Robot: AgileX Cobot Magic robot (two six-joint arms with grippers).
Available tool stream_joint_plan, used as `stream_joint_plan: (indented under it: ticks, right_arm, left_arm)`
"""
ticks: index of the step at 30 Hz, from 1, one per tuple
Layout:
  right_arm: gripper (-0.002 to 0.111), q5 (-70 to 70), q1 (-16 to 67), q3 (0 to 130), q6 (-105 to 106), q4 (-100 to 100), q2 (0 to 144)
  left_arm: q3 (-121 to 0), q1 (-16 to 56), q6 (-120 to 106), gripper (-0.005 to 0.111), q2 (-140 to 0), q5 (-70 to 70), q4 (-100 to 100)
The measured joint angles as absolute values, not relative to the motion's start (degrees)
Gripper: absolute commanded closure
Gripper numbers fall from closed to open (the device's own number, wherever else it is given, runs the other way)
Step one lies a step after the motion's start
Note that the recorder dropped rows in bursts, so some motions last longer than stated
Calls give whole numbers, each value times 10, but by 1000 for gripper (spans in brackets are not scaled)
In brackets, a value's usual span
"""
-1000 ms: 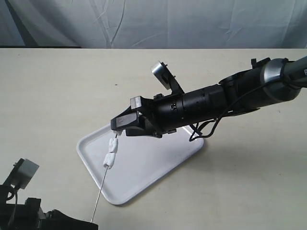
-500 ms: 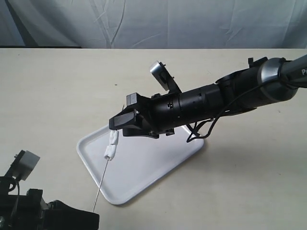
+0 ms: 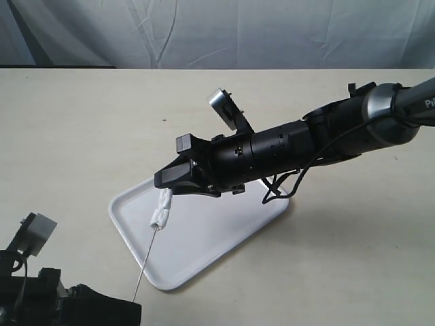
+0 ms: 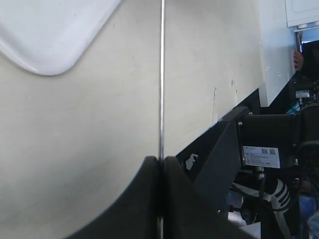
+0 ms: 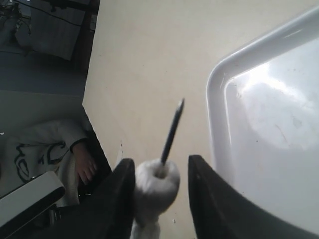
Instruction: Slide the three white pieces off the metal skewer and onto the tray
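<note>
The metal skewer (image 3: 144, 265) slants up from my left gripper (image 3: 131, 307), which is shut on its lower end at the bottom left of the exterior view. The left wrist view shows the skewer (image 4: 161, 74) pinched between the jaws of the left gripper (image 4: 161, 160). The white pieces (image 3: 161, 209) sit bunched near the skewer's upper end, above the tray (image 3: 224, 238). My right gripper (image 3: 165, 183) reaches across and straddles the top white piece (image 5: 157, 181). This right gripper (image 5: 160, 160) is open: one finger touches the lump, the other stands apart. The skewer's tip (image 5: 173, 130) pokes out beyond it.
The tray (image 5: 269, 129) lies on a cream table (image 3: 81, 136) with a grey cloth backdrop (image 3: 217, 30) behind. One rounded corner of the tray (image 4: 47, 35) lies close to the skewer's held end. The right arm (image 3: 306, 139) spans the tray's far side.
The right gripper has shifted slightly left and lower along the skewer, and the white pieces look more bunched. The left gripper has risen a little into view, still holding the skewer.
</note>
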State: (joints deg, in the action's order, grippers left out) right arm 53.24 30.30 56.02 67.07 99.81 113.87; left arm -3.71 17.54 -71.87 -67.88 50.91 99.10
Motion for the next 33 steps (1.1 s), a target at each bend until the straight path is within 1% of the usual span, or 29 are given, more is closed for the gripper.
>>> stream_joint_plan:
  ticks: [2,7,20,24,31,33]
  right_arm:
    - [76,532,303,560,671,998,1139]
    - [90,532,303,560,671,998,1139]
    - [90,519,305,560,680,997,1139]
    - [90,485,306,571,680,992,1140]
    - [90,377,305,607,684,993,1141]
    - [87,352,304,607,684,976,1141]
  left_arm:
    - [-37,175,-713,107,-679,506,991]
    - [-37,175,-708,107,-679,499,991]
    - [-33,175,-683,107,-679,516,985]
    - [-14,175,-680,107,-679,527,979]
    - [-3,175,-679,107,-679,575,965]
    - [-3,175,-679,107,-679,578,965]
